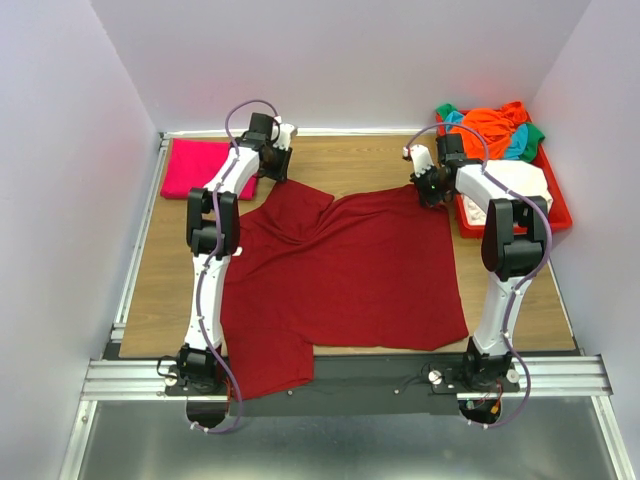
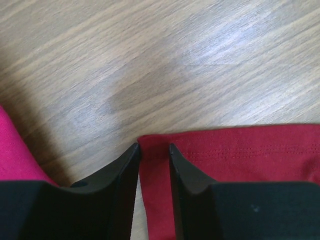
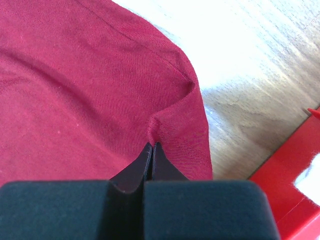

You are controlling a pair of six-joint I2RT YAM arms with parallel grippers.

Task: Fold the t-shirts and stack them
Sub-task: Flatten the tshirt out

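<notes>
A large maroon t-shirt [image 1: 340,270] lies spread on the wooden table, its near left part hanging over the front edge. My left gripper [image 1: 273,163] is at its far left corner. In the left wrist view the jaws [image 2: 154,147] stand narrowly apart astride that corner [image 2: 225,150], with a sliver of wood showing beside the cloth. My right gripper [image 1: 430,190] is at the shirt's far right corner, shut and pinching up a small fold of the maroon cloth [image 3: 151,145]. A folded magenta-pink t-shirt [image 1: 205,165] lies at the far left and also shows in the left wrist view [image 2: 12,150].
A red plastic tray [image 1: 558,215] stands at the far right, holding a heap of orange, teal and green shirts [image 1: 495,125] and a white cloth [image 1: 515,185]. Its red corner shows in the right wrist view [image 3: 295,165]. White walls enclose the table.
</notes>
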